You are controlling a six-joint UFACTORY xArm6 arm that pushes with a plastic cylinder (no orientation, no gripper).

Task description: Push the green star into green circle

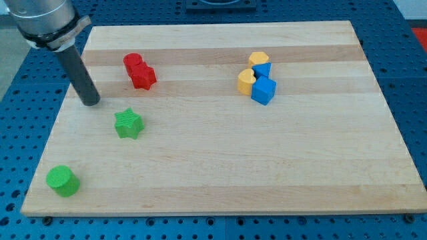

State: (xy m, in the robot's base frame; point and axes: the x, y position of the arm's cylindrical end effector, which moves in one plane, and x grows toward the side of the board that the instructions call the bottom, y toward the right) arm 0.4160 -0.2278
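Tool, a bare rod holding nothing, tip (91, 102) just up-left of green star (127, 124) on desk (220, 167); green circle (63, 181) down-left of star, toward view's bottom-left corner.

My tip (91, 102) resting on board (220, 167) near view's left edge. Green star (128, 124) lying just below-right of tip, apart from it. Green circle (63, 181) sitting further below tip, toward view's bottom-left corner. Red blocks (139, 71) touching each other, up-right of tip. Yellow and blue blocks (257, 77) clustering far right of tip, well apart.
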